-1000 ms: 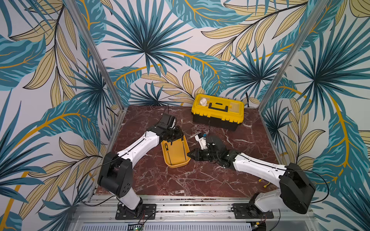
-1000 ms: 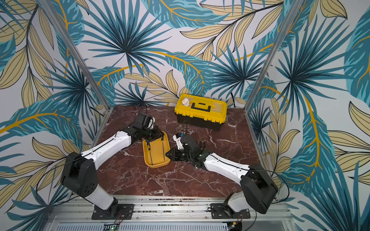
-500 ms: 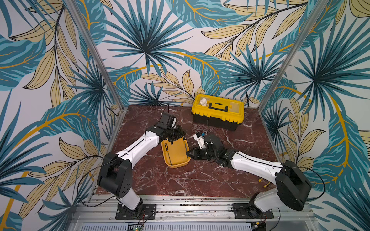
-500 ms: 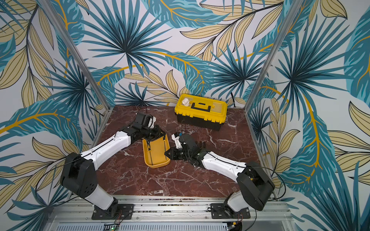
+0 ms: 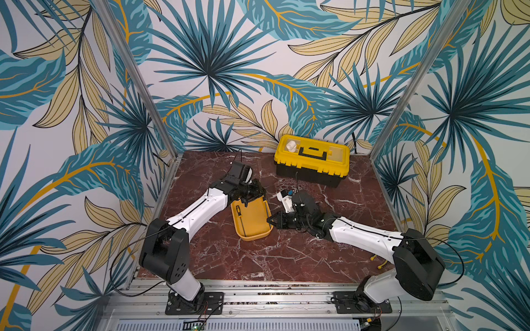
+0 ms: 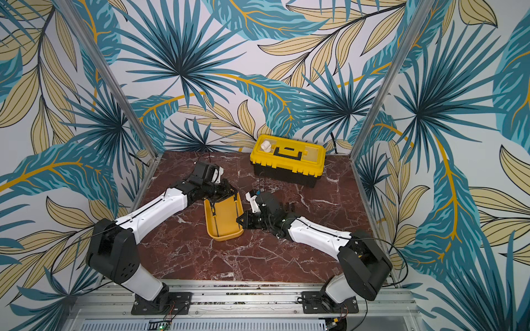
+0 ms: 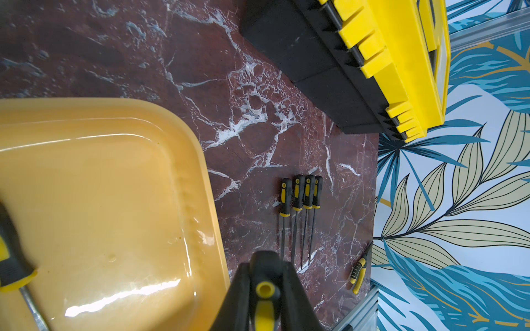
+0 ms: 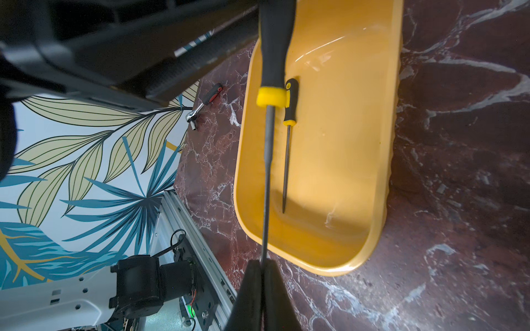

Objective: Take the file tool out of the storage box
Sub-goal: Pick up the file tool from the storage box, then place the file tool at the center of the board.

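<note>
I had the left jaws shut on the black-and-yellow handle of the file tool. In the left wrist view the butt of that handle sat pinched between them. The right jaws were closed on the far tip of its thin steel shaft and almost met around it, as the right wrist view showed.

So the file tool was gripped at both ends. It was stretched lengthwise above the storage box, raised off the floor of the box and running along the long side nearer my right arm. The storage box rested on the desk between the two arms, and both top views showed it there.

A second file lay flat on the floor of the box, by the long wall nearer my left arm, with its handle toward the left jaws. In a top view it showed as a dark line.

In the left wrist view, four more files lay side by side on the bare desk past the box, handles lined up. A small yellow-and-black tool lay close to the wall. A ratchet lay on the desk on the other side of the box. The black toolbox stood at the back with its yellow lid down.
</note>
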Tool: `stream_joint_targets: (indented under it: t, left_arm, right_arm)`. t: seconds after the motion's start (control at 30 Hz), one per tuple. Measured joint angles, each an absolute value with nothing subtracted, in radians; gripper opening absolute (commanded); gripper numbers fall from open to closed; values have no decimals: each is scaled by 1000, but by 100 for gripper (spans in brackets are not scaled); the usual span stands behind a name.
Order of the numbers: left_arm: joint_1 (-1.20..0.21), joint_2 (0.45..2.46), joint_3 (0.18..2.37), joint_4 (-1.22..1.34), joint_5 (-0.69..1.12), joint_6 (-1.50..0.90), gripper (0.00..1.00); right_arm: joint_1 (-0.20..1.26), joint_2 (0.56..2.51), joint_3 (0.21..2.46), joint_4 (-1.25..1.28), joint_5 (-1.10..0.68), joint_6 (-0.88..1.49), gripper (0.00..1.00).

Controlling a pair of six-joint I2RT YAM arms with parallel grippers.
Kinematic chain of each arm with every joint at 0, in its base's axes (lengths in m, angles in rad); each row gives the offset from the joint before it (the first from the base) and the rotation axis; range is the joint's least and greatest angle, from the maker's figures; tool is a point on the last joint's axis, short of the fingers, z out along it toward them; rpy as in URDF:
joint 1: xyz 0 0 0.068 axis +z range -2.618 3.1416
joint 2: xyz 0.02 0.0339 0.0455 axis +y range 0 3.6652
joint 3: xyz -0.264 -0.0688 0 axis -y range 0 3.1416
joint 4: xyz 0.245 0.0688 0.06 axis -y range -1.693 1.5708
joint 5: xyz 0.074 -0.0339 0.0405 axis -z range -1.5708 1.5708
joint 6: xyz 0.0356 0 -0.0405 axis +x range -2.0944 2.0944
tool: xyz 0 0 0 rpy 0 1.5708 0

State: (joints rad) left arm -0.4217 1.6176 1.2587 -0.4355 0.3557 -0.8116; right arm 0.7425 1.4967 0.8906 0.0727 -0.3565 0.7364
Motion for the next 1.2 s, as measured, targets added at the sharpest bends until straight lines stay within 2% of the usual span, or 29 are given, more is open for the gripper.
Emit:
stream_joint_targets:
  t: [0.3,0.53,0.7,0.9,1.2]
  left_arm:
    - [-422,1618,1259,-440,355,-786,60]
    - [-419,1618,1313,-534,302,-695,81]
    - [-418,1615,1347,-604,221,-630,99]
    - [-418,1605,1346,-680,146,-583,100]
    - [-418,1573,1345,-702,88,-563,100]
  right_arm:
    - [746,1496,894,58,-332,730,0]
    - [751,1474,929,-133,-160,709,0]
    - [754,1475,961,-281,-14,692,0]
    - [754,1518,969,-394,122,688,0]
    - [754,1601,969,-447,205,688,0]
